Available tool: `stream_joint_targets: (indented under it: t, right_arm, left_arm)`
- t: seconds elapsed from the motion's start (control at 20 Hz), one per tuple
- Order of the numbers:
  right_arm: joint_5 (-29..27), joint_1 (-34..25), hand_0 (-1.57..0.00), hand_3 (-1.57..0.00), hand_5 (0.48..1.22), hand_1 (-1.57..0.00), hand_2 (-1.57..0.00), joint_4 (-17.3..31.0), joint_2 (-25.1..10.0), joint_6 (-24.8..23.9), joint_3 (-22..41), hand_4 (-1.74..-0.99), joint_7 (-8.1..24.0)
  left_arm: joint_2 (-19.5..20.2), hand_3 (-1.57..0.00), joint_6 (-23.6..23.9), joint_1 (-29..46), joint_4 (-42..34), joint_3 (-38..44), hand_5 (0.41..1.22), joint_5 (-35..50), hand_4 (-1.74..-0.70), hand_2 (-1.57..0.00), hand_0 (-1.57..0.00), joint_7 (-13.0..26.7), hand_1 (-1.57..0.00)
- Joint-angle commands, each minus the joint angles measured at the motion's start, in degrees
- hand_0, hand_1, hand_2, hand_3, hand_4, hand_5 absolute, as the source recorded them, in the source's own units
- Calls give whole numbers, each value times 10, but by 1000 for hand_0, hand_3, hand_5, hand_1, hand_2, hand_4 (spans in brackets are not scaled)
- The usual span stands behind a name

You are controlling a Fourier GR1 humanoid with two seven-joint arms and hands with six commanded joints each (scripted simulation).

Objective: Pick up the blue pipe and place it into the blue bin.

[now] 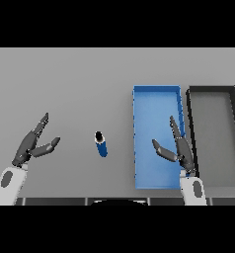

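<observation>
Two robot hands idle, nothing held | left robot hand (33, 145) spread over the worktop (80, 79) | blue pipe (100, 144): short, dark-capped, lay untouched between the hands, just left of blue bin (156, 95) | right robot hand (177, 147) spread above bin | step: pre-grasp; next probably reach and close on pipe | dark bin (212, 90) far right

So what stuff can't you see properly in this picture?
- Blue bin, head view: the right hand covers part of its floor and right wall.
- Dark bin, head view: its right side is cut off by the picture's edge, and the right hand overlaps its left wall.
- Blue pipe, head view: too small to tell whether its dark end is open or capped.
- Left hand, head view: its arm is cut off at the lower edge.
</observation>
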Motion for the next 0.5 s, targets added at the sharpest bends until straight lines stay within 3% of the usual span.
stream_joint_targets:
  t: [0.0,0.15,0.25,0.45]
  right_arm:
    - [1,3,1,1,587,1,1,-1,1,1,2,-1216,-4]
    - [-6,-1,1,1,595,1,1,7,-4,7,-4,-1225,-25]
    - [-5,-7,1,1,603,1,1,8,-5,10,-1,-1225,-30]
    - [-5,-8,1,1,607,1,1,17,-2,10,-2,-1244,-35]
  left_arm:
    - [1,1,-8,-3,-5,-11,587,-6,-1021,1,1,6,1]
    - [20,1,-45,8,-38,-38,565,-12,-1031,1,1,11,1]
    - [23,1,-59,9,-61,-59,532,-15,-1040,1,1,39,1]
    - [5,1,-81,-7,-74,-99,480,-25,-1086,1,1,72,1]
